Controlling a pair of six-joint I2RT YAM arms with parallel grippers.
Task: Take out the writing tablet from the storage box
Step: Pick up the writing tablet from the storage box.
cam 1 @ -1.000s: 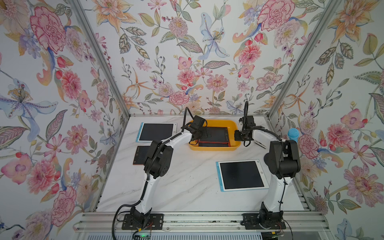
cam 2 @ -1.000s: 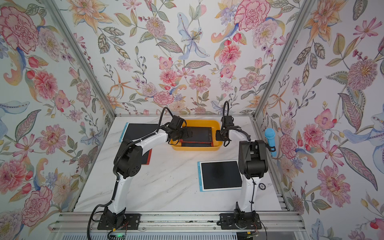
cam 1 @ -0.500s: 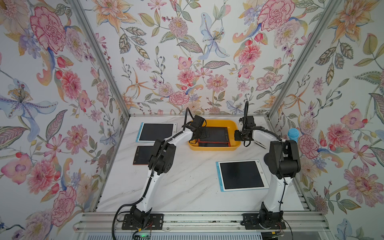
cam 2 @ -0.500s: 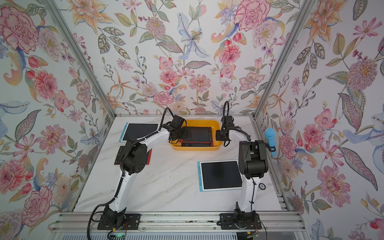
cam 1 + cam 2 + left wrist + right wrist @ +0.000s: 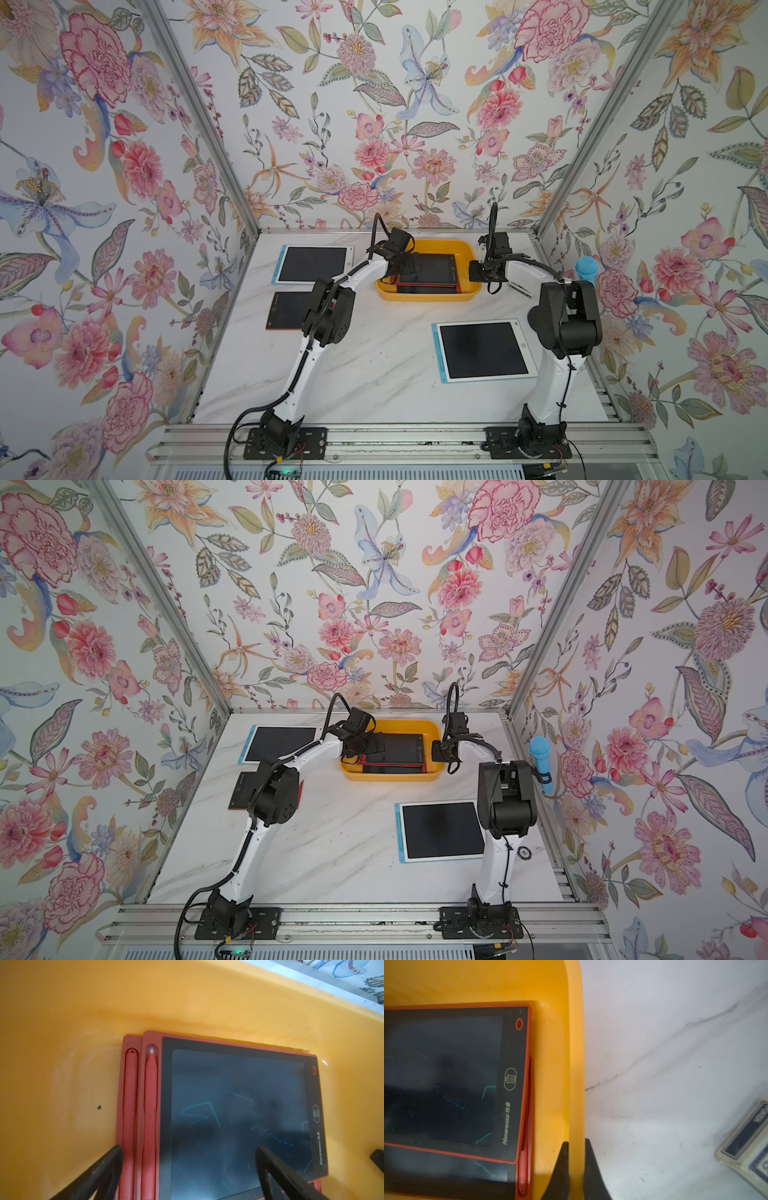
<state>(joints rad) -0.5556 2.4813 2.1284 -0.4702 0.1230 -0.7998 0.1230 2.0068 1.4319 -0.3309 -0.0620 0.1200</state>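
Note:
The storage box [image 5: 428, 296] [image 5: 390, 776] is a yellow-orange tub at the back of the table. Three red-framed tablets are stacked inside it. The top writing tablet [image 5: 440, 268] [image 5: 239, 1105] [image 5: 446, 1074] lies slightly askew on the lower ones [image 5: 129, 1095] [image 5: 446, 1174]. Each carries a red stylus along one edge. My left gripper [image 5: 409, 266] [image 5: 189, 1149] stands open low over the stylus end of the stack, one finger outside the tablets' edge and one over the screen. My right gripper [image 5: 476, 270] [image 5: 576, 1142] is shut on the box's right rim [image 5: 575, 1064].
Two blue-framed tablets [image 5: 313, 264] [image 5: 482, 351] and a red-framed one [image 5: 286, 309] lie flat on the marble table. A small card box [image 5: 747, 1147] lies right of the tub. A blue microphone-shaped object [image 5: 586, 268] stands at the right edge.
The left arm's elbow has shifted a little; its gripper stays over the tablets' left end. The right gripper keeps its hold on the rim.

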